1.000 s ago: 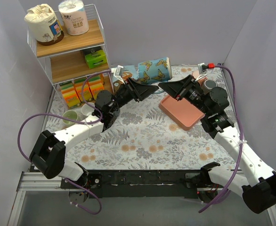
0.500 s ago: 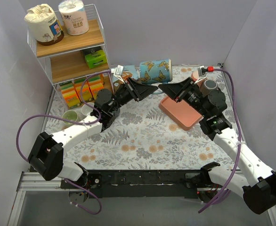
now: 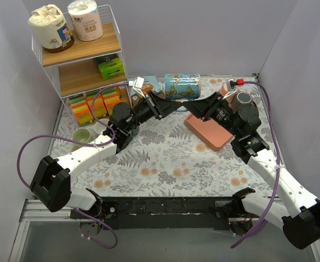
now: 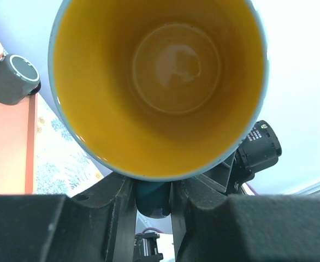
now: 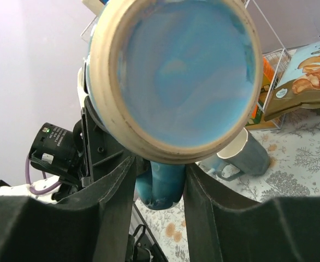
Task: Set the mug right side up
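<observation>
The mug (image 3: 183, 87), blue with butterflies and yellow inside, hangs on its side in the air above the back of the table. My left gripper (image 3: 176, 103) and right gripper (image 3: 189, 103) meet under it from either side. The left wrist view looks into the mug's open mouth (image 4: 160, 82), and the left gripper (image 4: 153, 203) has its fingers against both sides of the blue handle (image 4: 152, 197). The right wrist view shows the mug's base (image 5: 176, 71), and the right gripper (image 5: 161, 191) is opening around the same handle (image 5: 163, 183).
A pink tray (image 3: 212, 134) lies under the right arm, with an upside-down grey mug behind it. A wire shelf rack (image 3: 83, 54) stands at the back left. A grey mug (image 3: 100, 126) and a green cup (image 3: 81, 135) sit in front of it. A snack bag (image 3: 143, 84) lies near the mug.
The mug has turned from tilted to level and shifted slightly right. The right gripper has opened wider under it, and both grippers now meet at the handle.
</observation>
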